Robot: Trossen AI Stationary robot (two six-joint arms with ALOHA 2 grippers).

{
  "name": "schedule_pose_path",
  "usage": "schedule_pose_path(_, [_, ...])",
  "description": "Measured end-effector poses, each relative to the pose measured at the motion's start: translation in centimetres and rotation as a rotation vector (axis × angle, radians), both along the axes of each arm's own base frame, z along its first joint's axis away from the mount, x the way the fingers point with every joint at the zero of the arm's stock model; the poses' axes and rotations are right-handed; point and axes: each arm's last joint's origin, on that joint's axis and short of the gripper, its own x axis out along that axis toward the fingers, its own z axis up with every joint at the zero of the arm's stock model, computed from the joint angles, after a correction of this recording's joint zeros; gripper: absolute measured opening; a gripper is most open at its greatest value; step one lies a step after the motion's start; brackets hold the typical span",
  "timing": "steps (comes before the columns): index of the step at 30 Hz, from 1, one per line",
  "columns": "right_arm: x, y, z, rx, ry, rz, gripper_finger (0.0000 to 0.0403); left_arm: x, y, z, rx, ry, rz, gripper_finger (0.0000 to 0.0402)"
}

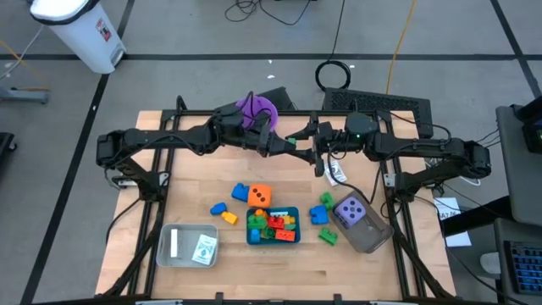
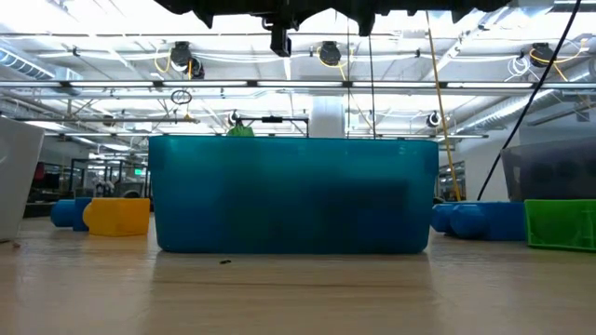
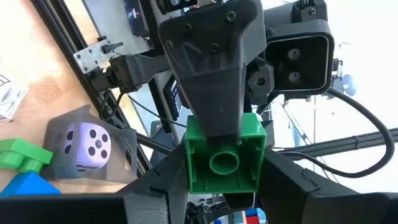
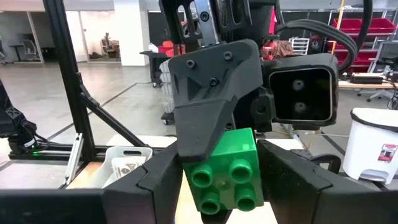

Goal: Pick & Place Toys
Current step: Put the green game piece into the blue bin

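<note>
Both grippers meet mid-air above the far desk [image 1: 339, 280], facing each other. A green brick [image 1: 294, 139] sits between them: left gripper [image 3: 225, 163] closed on it, right gripper [image 4: 221, 177] still closing. Purple bucket [image 1: 254, 108] just behind left gripper. Below, toward the near edge: teal tray [image 1: 273, 238] of bricks, orange die [image 1: 260, 196], purple die [image 1: 350, 211] in grey tray [image 1: 373, 239].

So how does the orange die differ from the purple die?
The orange die sits on the bare table, right beside the teal tray; the purple die lies inside the grey tray. The orange die is near the table's middle, the purple die more toward the right arm's side. Both are dotted cubes of similar size.
</note>
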Motion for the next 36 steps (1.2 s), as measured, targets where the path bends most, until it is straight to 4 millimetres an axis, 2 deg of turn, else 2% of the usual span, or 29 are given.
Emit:
schedule_pose_path(7, [0.0, 0.0, 0.0, -0.035, 0.002, -0.002, 0.0143, 0.0, 0.2, 0.0, -0.019, 0.005, 0.006, 0.0163])
schedule_pose_path(14, [0.0, 0.0, 0.0, -0.029, 0.007, -0.001, 0.0136, -0.1, 0.5, 0.1, 0.001, -0.019, 0.015, 0.0208])
schedule_pose_path(20, [-0.1, 0.0, 0.1, -0.012, -0.005, -0.007, 0.0137, -0.3, 1.6, 0.4, 0.039, -0.061, 0.053, 0.0234])
schedule_pose_path(24, [-0.9, -0.1, 1.1, -0.026, -0.047, -0.044, 0.0137, -0.5, 2.1, 1.1, 0.127, -0.14, 0.074, 0.0238])
schedule_pose_path(30, [-3.8, 0.1, 3.7, -0.034, -0.152, -0.101, 0.0136, -0.8, 2.5, 2.0, 0.202, -0.242, 0.095, 0.0239])
schedule_pose_path(33, [-4.9, 0.9, 4.6, -0.009, -0.188, -0.081, 0.0136, -1.1, 2.6, 2.9, 0.244, -0.333, 0.105, 0.0239])
schedule_pose_path(36, [-5.2, 2.1, 5.5, 0.014, -0.152, -0.032, 0.0136, -1.5, 2.8, 3.9, 0.282, -0.45, 0.116, 0.0239])
